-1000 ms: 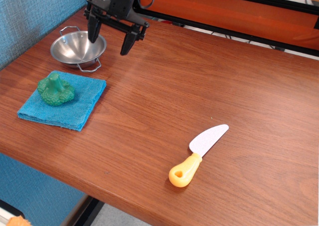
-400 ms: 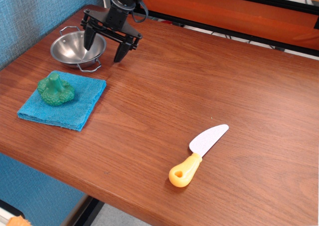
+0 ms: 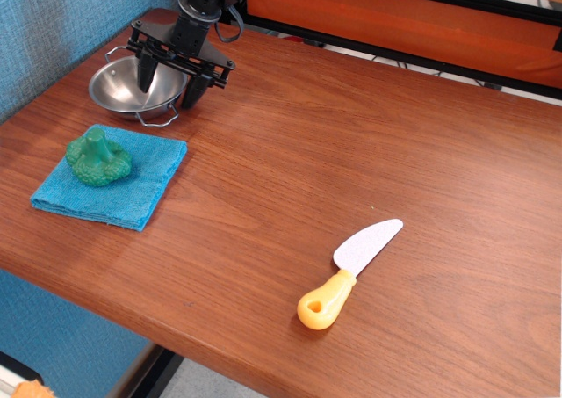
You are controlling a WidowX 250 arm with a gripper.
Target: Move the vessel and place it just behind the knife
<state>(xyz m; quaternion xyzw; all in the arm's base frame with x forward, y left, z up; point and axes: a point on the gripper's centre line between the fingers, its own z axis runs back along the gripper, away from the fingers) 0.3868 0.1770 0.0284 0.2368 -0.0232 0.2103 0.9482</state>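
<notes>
At the far left corner of the brown wooden surface (image 3: 351, 152), the small round shiny steel vessel (image 3: 123, 86) with thin wire loop handles stands near the blue wall, and the black hand (image 3: 169, 82) of the robot is low over its right rim. The hand is open wide: one finger reaches down inside the vessel and the other comes down outside the rim, on the side of the surface, so the rim is between them, but nothing is gripped yet. The toy knife (image 3: 349, 273) with pale grey-white blade and yellow-orange plastic handle lies well apart, near the front edge toward the right, and the place behind it is free. In my judgement the main risk is the thin, smooth rim: if the fingers close on it off centre, the vessel can slip out or tip when lifted, and then it may fall on the blue folded cloth (image 3: 110, 176) with the green toy broccoli (image 3: 99, 158) that lies just in front. Another risk is that the outside finger pushes the wall of the vessel before closing, so the light vessel slides away. It is hard to tell if the inner fingertip touches the metal, because the reflections confuse the view. The arm above the hand is cut off at the top edge.
</notes>
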